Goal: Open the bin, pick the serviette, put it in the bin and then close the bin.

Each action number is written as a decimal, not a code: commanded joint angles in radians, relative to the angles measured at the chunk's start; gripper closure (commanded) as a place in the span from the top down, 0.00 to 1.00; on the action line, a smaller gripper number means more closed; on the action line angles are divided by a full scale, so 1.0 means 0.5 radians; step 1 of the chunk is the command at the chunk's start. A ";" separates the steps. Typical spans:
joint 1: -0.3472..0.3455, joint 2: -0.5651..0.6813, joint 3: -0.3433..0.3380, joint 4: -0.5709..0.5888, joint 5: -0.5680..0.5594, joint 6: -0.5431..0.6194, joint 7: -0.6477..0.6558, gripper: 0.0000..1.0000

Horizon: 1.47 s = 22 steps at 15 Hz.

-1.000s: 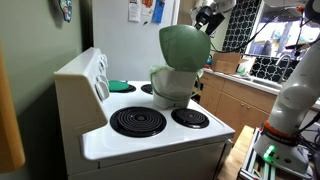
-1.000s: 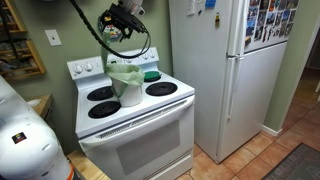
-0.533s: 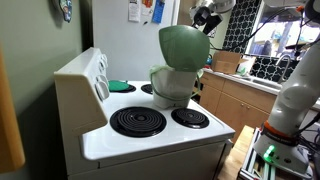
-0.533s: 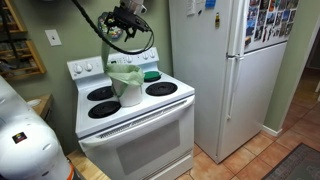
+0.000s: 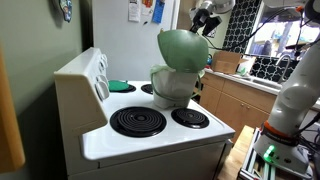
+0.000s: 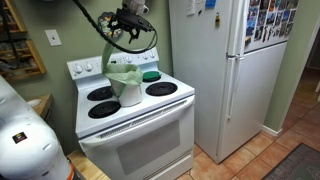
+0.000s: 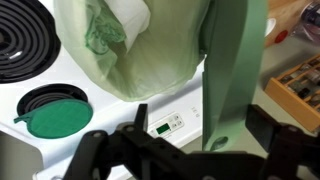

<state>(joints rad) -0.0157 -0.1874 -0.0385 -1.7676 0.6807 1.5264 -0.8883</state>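
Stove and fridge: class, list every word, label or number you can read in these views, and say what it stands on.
No text can be read.
Papers on the fridge: print too blurred.
Photos on the fridge's door: too small.
Display on the stove panel: illegible.

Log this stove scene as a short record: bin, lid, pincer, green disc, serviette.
bin: mid-stovetop on the white stove, with a liner inside
lid: open, standing upright
pincer: above the bin, jaws wide apart
green disc: flat on a burner beside the bin
serviette: cannot be made out
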 commanded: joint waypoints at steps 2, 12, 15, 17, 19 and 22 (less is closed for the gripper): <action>0.006 -0.013 -0.009 -0.096 -0.145 0.185 0.028 1.00; -0.038 -0.016 -0.054 -0.164 -0.230 0.442 0.834 1.00; -0.059 0.012 -0.085 -0.201 -0.302 0.382 1.072 1.00; -0.030 0.033 -0.090 -0.143 -0.250 0.413 0.951 1.00; -0.027 0.038 -0.090 -0.132 -0.249 0.414 0.948 1.00; -0.024 0.038 -0.088 -0.123 -0.249 0.414 0.948 1.00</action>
<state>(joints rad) -0.0363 -0.1698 -0.0739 -1.8326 0.5578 1.7359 -0.4156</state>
